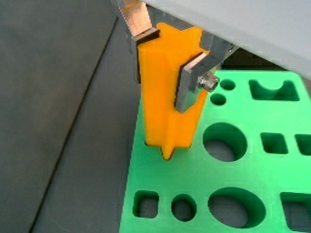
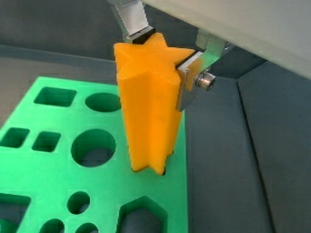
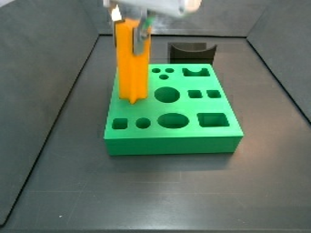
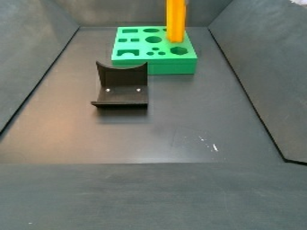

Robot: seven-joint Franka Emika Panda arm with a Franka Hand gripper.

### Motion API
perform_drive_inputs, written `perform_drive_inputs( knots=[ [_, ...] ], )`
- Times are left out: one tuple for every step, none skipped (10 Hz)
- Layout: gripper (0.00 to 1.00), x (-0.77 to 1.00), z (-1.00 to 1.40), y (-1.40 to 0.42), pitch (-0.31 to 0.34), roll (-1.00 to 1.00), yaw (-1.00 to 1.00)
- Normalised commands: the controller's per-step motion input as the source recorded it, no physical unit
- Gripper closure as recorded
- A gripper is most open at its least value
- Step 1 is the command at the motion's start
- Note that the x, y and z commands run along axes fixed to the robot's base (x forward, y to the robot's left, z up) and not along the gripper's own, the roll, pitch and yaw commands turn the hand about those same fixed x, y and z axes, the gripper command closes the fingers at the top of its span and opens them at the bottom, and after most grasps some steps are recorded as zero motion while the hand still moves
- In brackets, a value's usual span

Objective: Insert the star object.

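The star object (image 1: 165, 91) is a tall bright orange bar with ridged sides, and it stands upright in my gripper (image 1: 170, 56). The silver fingers (image 1: 192, 80) are shut on its upper part, which both wrist views show (image 2: 152, 100). Its lower end meets the top of the green block (image 1: 243, 182) close to one edge of the block. Whatever lies under the bar there is hidden. In a side view the bar (image 3: 130, 64) stands over the left part of the green block (image 3: 183, 136), with the gripper (image 3: 131, 23) above. It also shows in a side view (image 4: 177, 20).
The green block (image 4: 150, 54) has round, square and other shaped holes (image 3: 174, 118). A dark grey curved block (image 4: 120, 87) lies on the dark floor apart from it, and also shows behind the green block (image 3: 191, 50). Sloping dark walls (image 3: 49, 109) enclose the floor.
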Motion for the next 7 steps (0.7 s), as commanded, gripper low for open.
perform_drive_inputs(
  knots=[
    [1.00, 0.00, -0.36, 0.00, -0.011, -0.14, 0.00],
    [1.00, 0.00, -0.47, 0.00, 0.000, 0.00, 0.00],
    [1.00, 0.00, -0.56, -0.01, 0.000, 0.18, -0.02],
    [1.00, 0.00, -0.66, -0.07, 0.000, 0.26, -0.06],
    [1.00, -0.09, -0.58, -0.11, 0.000, 0.23, -0.12],
    [1.00, -0.25, -0.49, -0.17, -0.050, 0.09, -0.09],
    [1.00, -0.39, -0.32, -0.13, -0.044, 0.00, -0.16]
  ],
)
